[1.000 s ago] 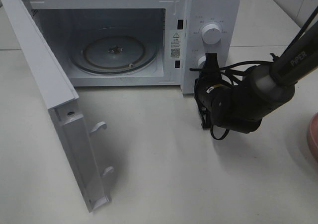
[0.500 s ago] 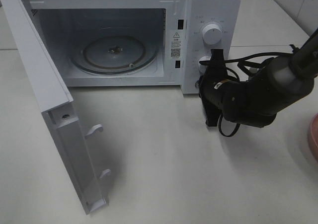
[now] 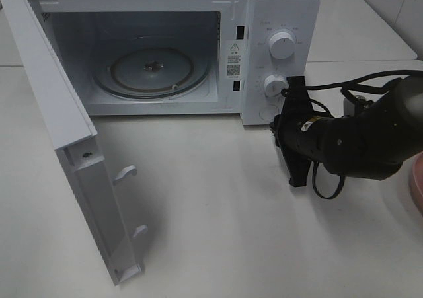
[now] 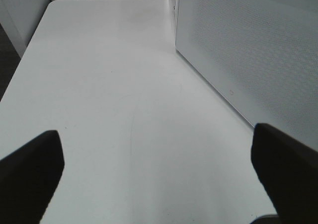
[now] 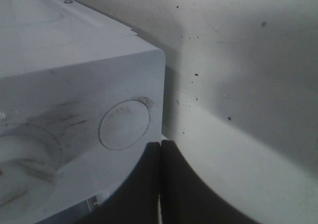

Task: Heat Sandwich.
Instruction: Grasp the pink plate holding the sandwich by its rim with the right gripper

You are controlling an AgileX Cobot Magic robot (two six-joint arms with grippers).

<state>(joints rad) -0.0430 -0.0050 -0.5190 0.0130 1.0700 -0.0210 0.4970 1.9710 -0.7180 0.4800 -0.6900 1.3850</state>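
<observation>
The white microwave (image 3: 281, 20) stands at the back with its door (image 3: 79, 159) swung wide open to the left. Its glass turntable (image 3: 152, 67) is bare. My right gripper (image 3: 279, 123) is shut on nothing, just off the lower right corner of the control panel, below the lower knob (image 3: 273, 83). In the right wrist view its closed fingertips (image 5: 160, 149) point at the round button (image 5: 124, 124) on the microwave front. My left gripper (image 4: 154, 134) is open over bare table beside a white perforated face of the microwave (image 4: 258, 50). The sandwich is out of view.
The rim of a pink plate (image 3: 416, 182) shows at the right edge of the table. The open door juts toward the front left. The right arm and its cables (image 3: 344, 86) lie across the table to the right of the microwave.
My right gripper has shifted slightly to the right, still close to the control panel, still shut. The door has swung slightly wider.
</observation>
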